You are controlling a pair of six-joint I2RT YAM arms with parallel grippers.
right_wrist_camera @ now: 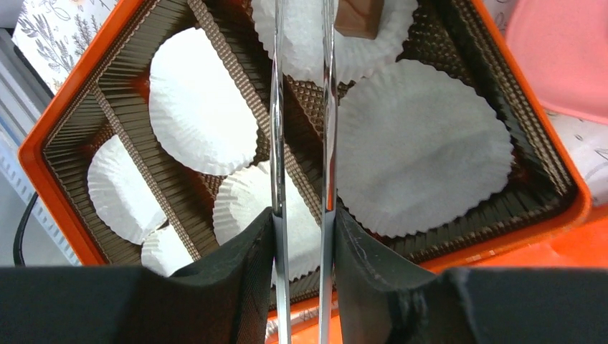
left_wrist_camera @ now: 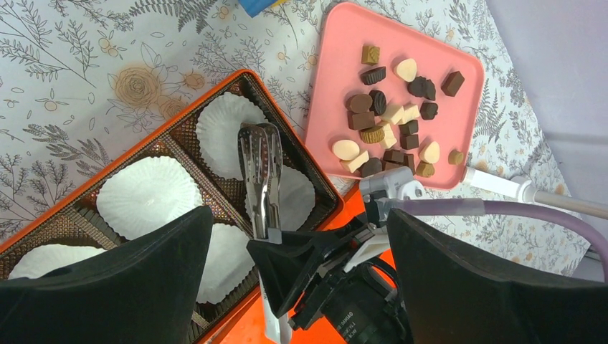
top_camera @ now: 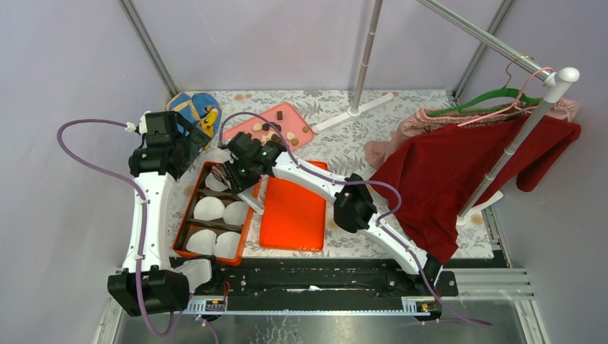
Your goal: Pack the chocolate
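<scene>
Several chocolate pieces (left_wrist_camera: 391, 118), dark, light brown and cream, lie on a pink tray (left_wrist_camera: 344, 43). An orange box (right_wrist_camera: 72, 93) holds white paper liners (right_wrist_camera: 423, 143). One brown chocolate (right_wrist_camera: 358, 18) rests in a far liner, just right of the tips of the metal tongs (right_wrist_camera: 278, 107), whose blades stand slightly apart. My right gripper (right_wrist_camera: 303, 215) is shut on the tongs, which reach down into the box (top_camera: 188, 215). My left gripper (left_wrist_camera: 300, 215) hangs open and empty above the box, beside the right gripper (top_camera: 233, 172).
The orange lid (top_camera: 292, 211) lies right of the box. A blue and yellow toy (top_camera: 197, 107) sits at the back left. A pole stand (top_camera: 366, 57) rises behind the pink tray, and a red garment (top_camera: 444, 172) hangs on a rack at the right.
</scene>
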